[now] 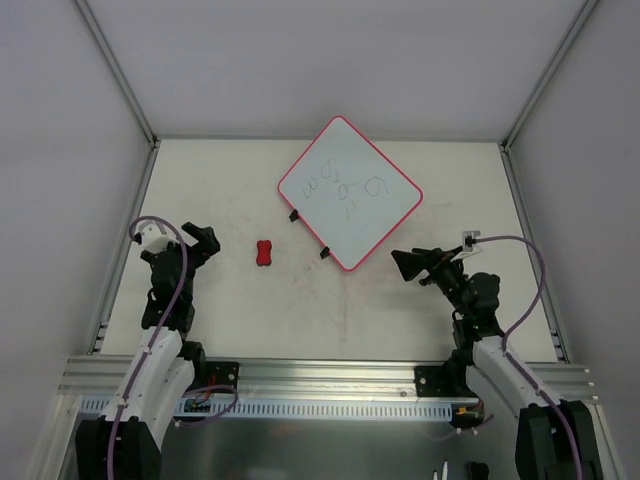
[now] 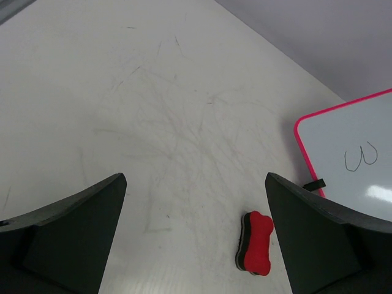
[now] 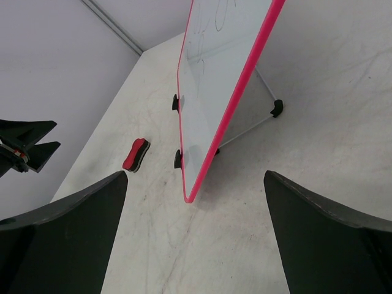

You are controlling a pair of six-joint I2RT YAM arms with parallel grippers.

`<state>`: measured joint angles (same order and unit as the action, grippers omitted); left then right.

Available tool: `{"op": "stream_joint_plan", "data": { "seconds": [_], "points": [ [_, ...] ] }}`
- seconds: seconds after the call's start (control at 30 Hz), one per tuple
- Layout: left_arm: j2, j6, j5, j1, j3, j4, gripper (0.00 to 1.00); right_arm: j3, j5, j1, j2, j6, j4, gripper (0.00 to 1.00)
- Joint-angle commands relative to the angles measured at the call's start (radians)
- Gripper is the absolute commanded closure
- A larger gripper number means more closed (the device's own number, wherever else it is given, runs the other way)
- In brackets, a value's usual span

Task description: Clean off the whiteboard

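A scuffed off-white tabletop (image 1: 300,320), fenced by pale grey side walls and metal rails, carries the large square white whiteboard with the thin pink-red rim (image 1: 372,215). The board stands toward the far middle of the table, turned corner-on to the arms. The right wrist view shows it propped at a tilt on a thin wire leg. Dark scribbles still cover its face, so the wiping appears not yet begun and the whole job is left.

The black left gripper (image 1: 204,240) hangs over bare table at the near left, its jaws spread wide and holding nothing. The black right gripper (image 1: 403,266) is likewise released and empty. It points at the board's near corner from just beside it.

The small red bow-shaped eraser block with a dark underside (image 1: 264,254) lies flat between the left gripper and the board's clipped edge, apart from both. Open table surrounds it, so a straight reach looks unobstructed. The tilted board may shift if pressed.
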<state>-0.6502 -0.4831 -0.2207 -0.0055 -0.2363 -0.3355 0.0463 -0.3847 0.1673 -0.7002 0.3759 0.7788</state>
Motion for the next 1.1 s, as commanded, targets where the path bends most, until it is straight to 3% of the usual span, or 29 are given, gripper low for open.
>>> {"op": "stream_joint_plan", "data": {
  "seconds": [0.0, 0.57, 1.07],
  "points": [
    [0.034, -0.12, -0.035, -0.001, 0.029, 0.02, 0.01, 0.029, -0.042, -0.005, -0.105, 0.063, 0.227, 0.01],
    [-0.117, -0.15, 0.006, -0.001, -0.063, 0.133, 0.01, 0.161, -0.076, 0.0, -0.646, 0.185, 0.672, 0.02],
    [-0.2, -0.071, 0.095, -0.004, -0.133, 0.156, 0.01, 0.276, -0.069, 0.089, -0.843, 0.133, 0.752, 0.18]
  ]
}}
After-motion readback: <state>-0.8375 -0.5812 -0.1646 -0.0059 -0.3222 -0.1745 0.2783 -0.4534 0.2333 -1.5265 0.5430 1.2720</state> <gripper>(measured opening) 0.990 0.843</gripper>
